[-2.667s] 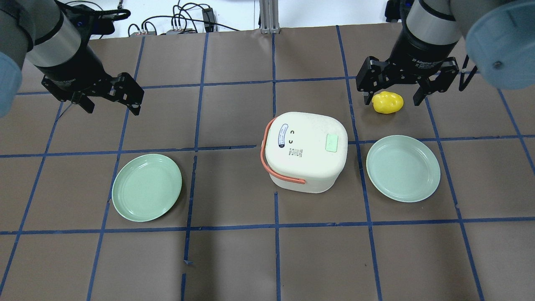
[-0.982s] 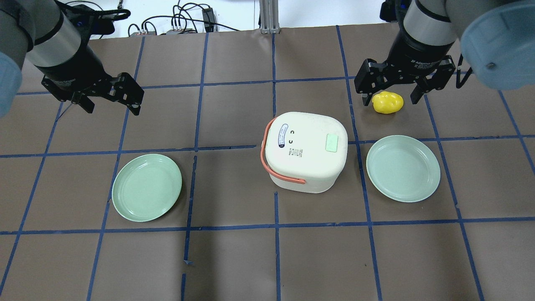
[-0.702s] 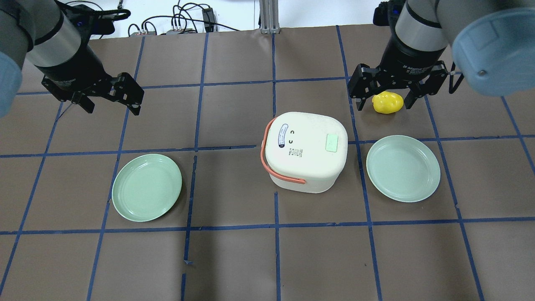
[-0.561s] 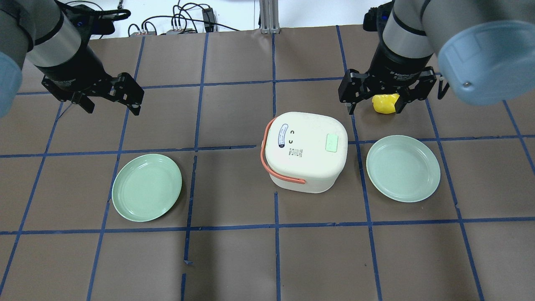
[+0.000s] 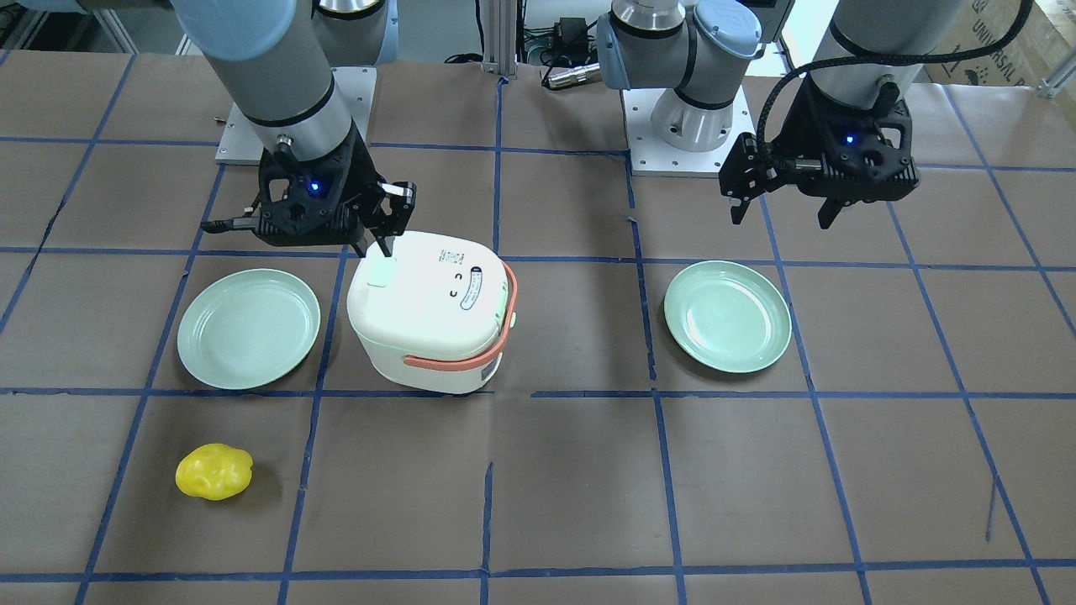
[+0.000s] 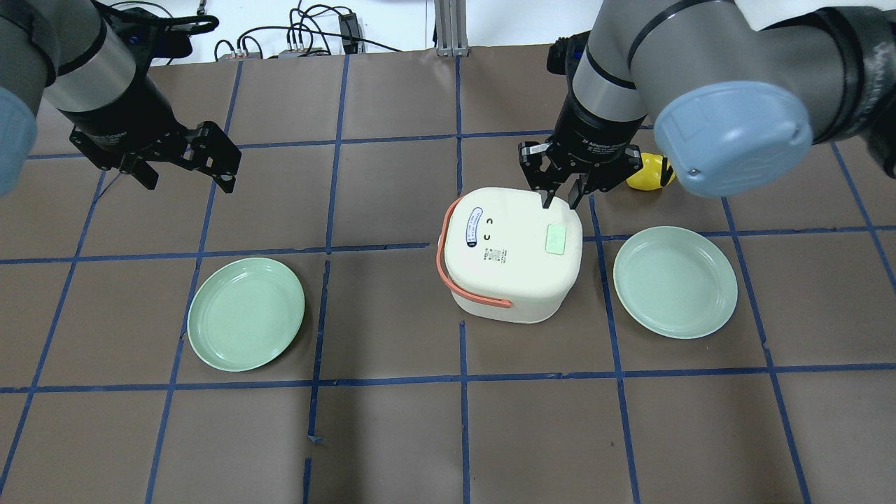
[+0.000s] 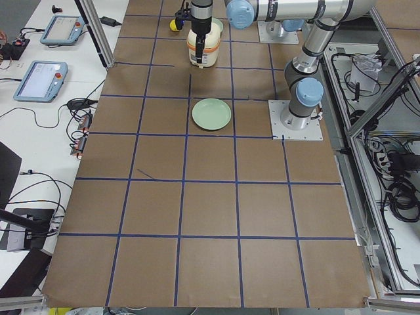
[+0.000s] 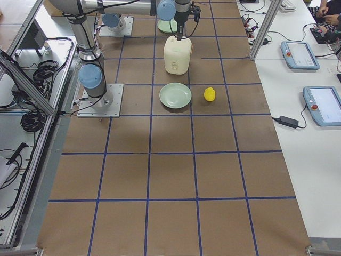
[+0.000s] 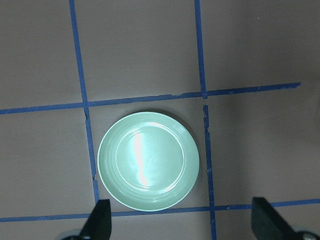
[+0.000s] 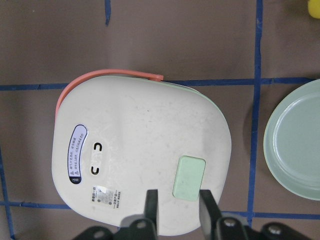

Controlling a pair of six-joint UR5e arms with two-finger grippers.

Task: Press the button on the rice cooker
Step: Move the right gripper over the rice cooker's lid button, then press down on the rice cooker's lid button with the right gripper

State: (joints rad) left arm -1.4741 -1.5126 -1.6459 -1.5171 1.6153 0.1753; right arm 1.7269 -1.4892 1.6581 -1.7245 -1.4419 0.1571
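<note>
The white rice cooker (image 6: 511, 269) with an orange handle stands at the table's middle. Its pale green button (image 6: 555, 240) is on the lid's right side. My right gripper (image 6: 560, 201) hovers over the lid's right side, above the button, not touching it. Its fingers are narrowed to a small gap with nothing between them. In the right wrist view the button (image 10: 189, 178) lies just ahead of the fingertips (image 10: 151, 202). My left gripper (image 6: 187, 183) is wide open and empty at the far left, above a green plate (image 9: 148, 160).
A green plate (image 6: 246, 313) lies left of the cooker and another (image 6: 675, 281) lies right of it. A yellow lumpy object (image 6: 645, 175) lies behind the right plate, partly hidden by my right arm. Cables run along the far edge.
My right gripper has moved left from over the right plate to the cooker's lid, and its fingers have closed to a narrow gap. The left arm has not moved.
</note>
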